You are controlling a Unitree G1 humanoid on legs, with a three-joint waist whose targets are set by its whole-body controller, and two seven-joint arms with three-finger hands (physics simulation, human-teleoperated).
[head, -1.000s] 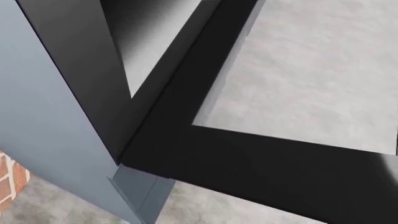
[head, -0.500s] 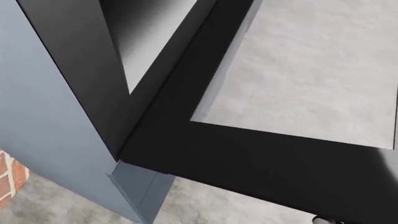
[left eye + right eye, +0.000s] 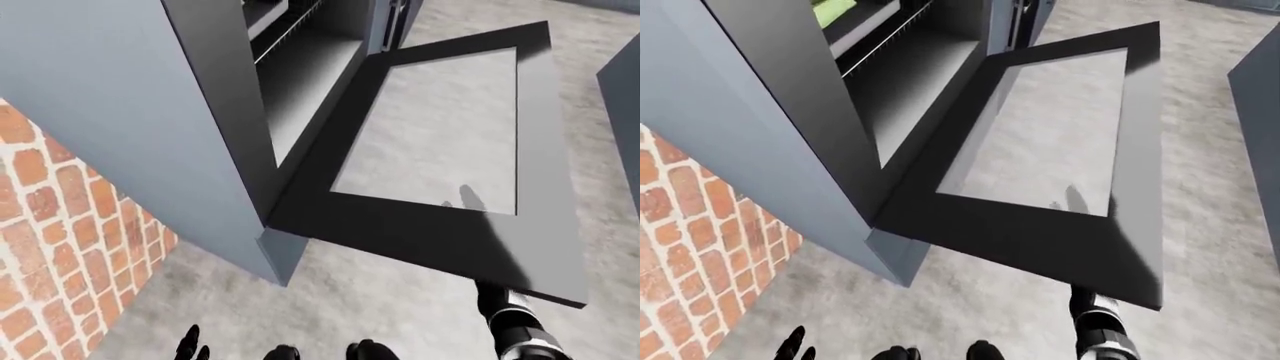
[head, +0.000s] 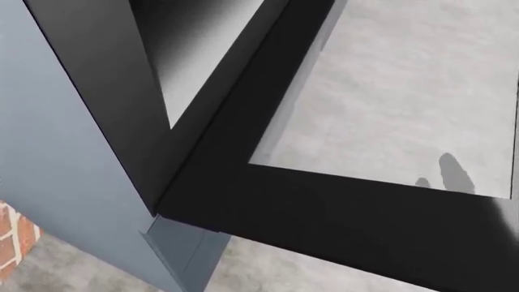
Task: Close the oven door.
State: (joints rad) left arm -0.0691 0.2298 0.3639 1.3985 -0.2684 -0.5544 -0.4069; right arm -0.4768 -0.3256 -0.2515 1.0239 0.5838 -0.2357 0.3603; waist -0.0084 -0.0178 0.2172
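Grey cabinet point(image 3: 120, 112) holds the oven point(image 3: 910, 82), cavity open at top left of the eye views. Oven door point(image 3: 470, 240) hangs fully down, flat, glass pane showing floor point(image 3: 380, 307) through it; its long free edge runs toward the view's right. Right arm point(image 3: 515, 326) reaches under the door's near corner, nearer than the left. Right hand hidden beneath the door, faint finger shapes through the glass; grip can't be told. Left hand point(image 3: 192, 349) low at bottom left, only fingertips visible, touching nothing.
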